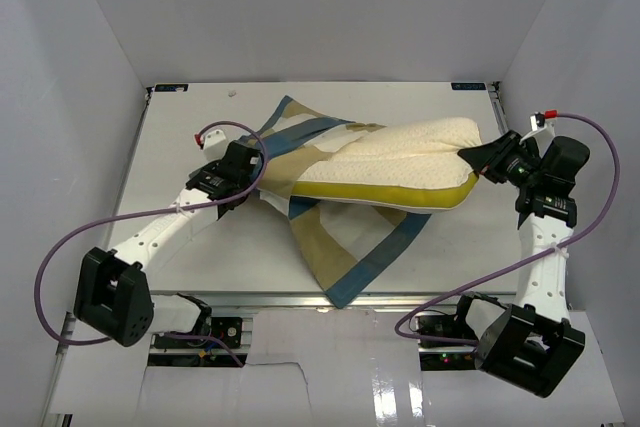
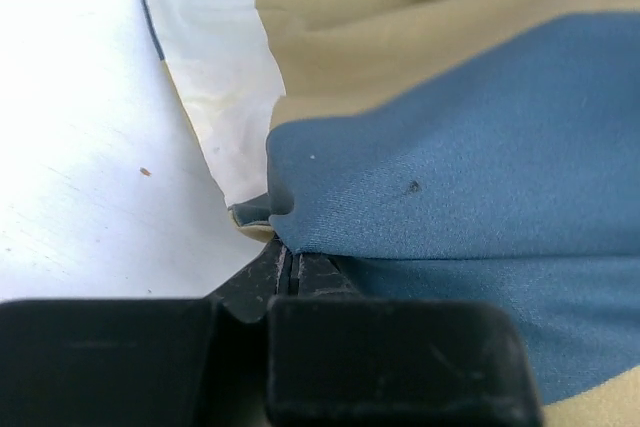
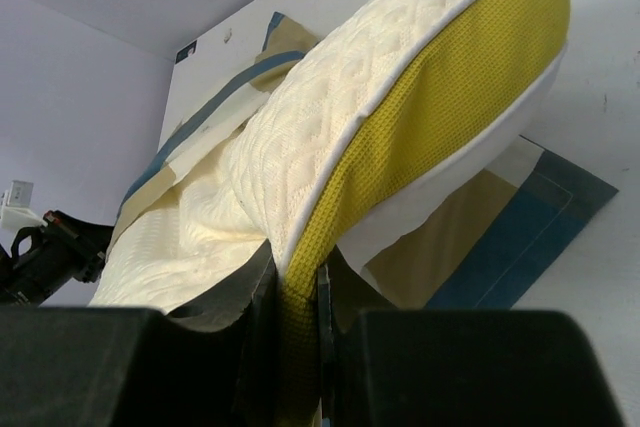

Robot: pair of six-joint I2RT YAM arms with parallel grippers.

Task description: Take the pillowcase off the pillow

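Pinching with left gripper (image 2: 290, 269) a blue fold of pillowcase (image 2: 450, 167) toward left edge of bench (image 1: 400, 97); with right gripper (image 3: 300, 292), yellow-sided corner of pillow (image 3: 380, 97) at right edge. Mid-strip, pillowcase covering only left end. Next: pull apart, holding firm.

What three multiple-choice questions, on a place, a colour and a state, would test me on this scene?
1. Where does the right gripper hold the pillow?
A. its bare end
B. its covered end
C. its middle

2. The pillow's side band is:
A. red
B. yellow
C. black

3. The left gripper is:
A. open
B. shut on the pillow
C. shut on the pillowcase

Answers: A, the pinched end lies outside the pillowcase. B, yellow mesh fills the right wrist view. C, it pinches blue cloth in the left wrist view.
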